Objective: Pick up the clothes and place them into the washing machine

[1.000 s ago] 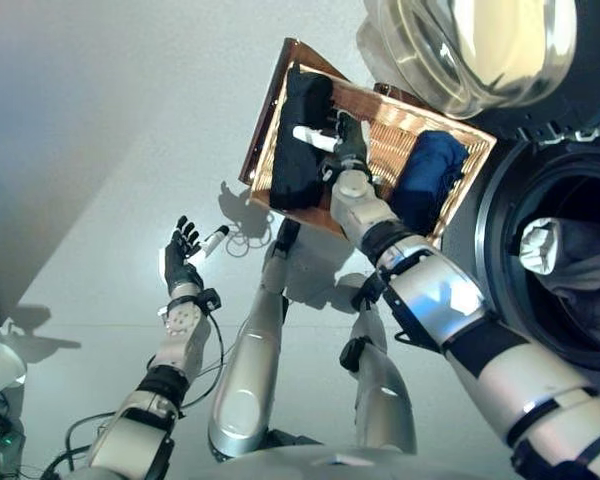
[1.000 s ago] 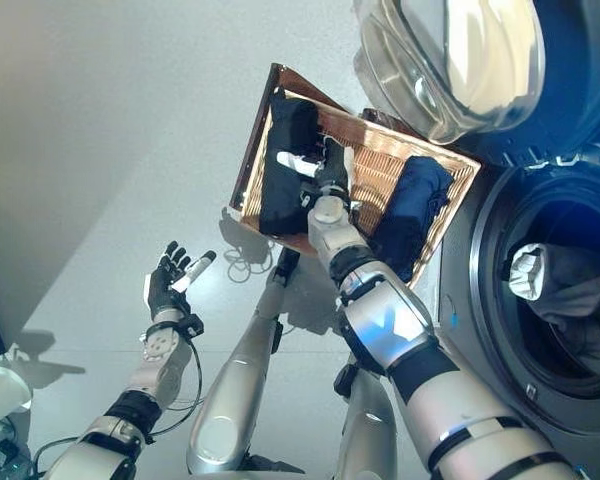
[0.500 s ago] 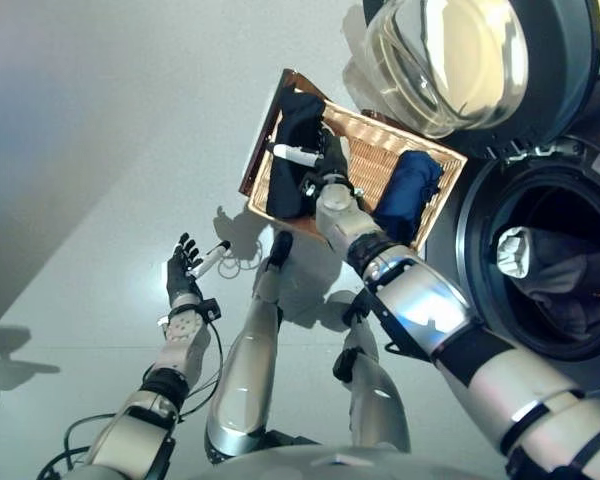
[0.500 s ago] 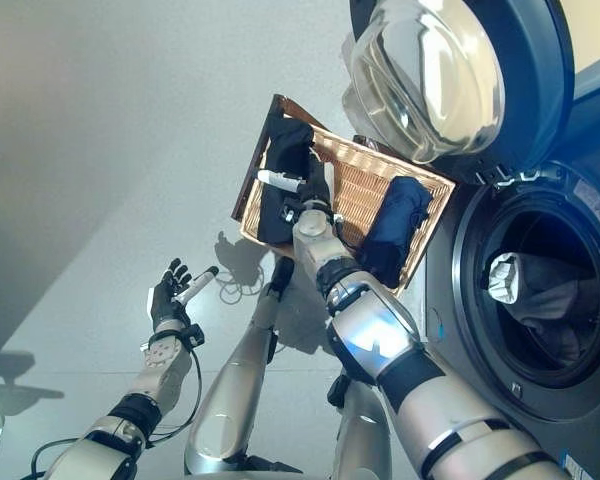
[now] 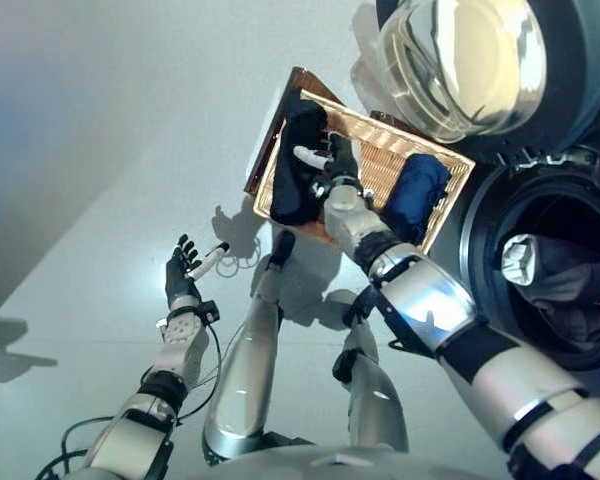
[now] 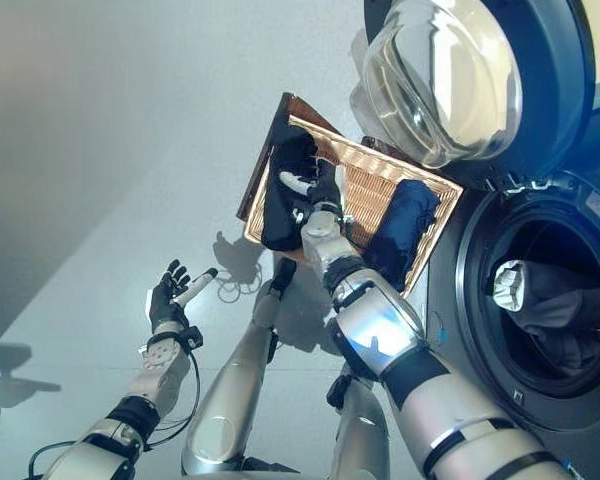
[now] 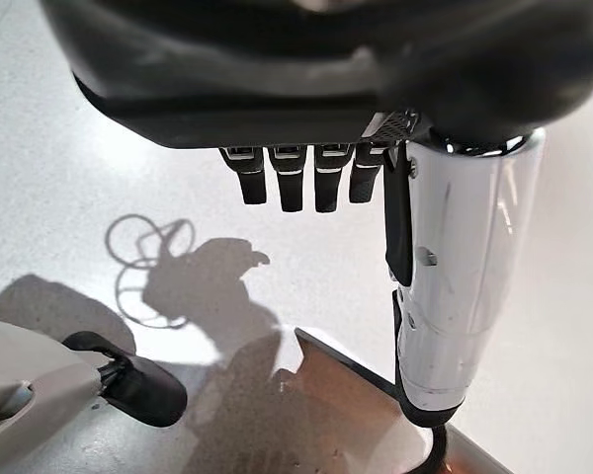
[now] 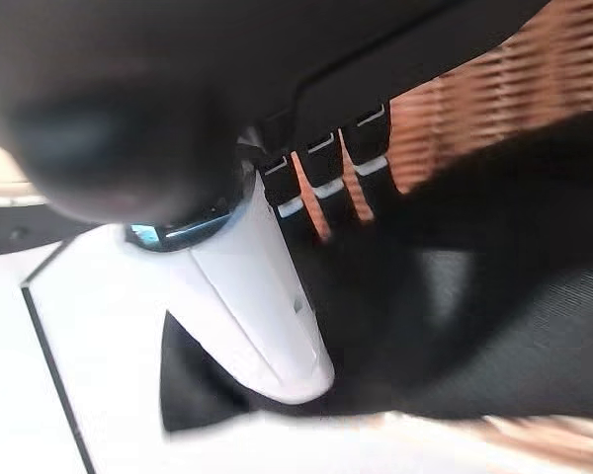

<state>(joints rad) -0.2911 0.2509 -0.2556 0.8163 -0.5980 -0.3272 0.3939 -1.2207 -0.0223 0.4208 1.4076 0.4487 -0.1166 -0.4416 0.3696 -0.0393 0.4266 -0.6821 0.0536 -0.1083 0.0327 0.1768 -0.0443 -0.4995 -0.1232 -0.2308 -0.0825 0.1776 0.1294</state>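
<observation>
The right hand is reached into the rectangular woven wicker basket on the floor, set against the crumpled black garment; whether cloth is pinched cannot be told, though the fingers point straight into it in the wrist view. A folded dark blue garment lies at the basket's other end. Grey clothing is already seen inside the open front-loading washing machine drum. The left hand is held spread above the floor, idle. The grasping step appears in hand; next, closing on the black garment and lifting toward the drum seems called for.
</observation>
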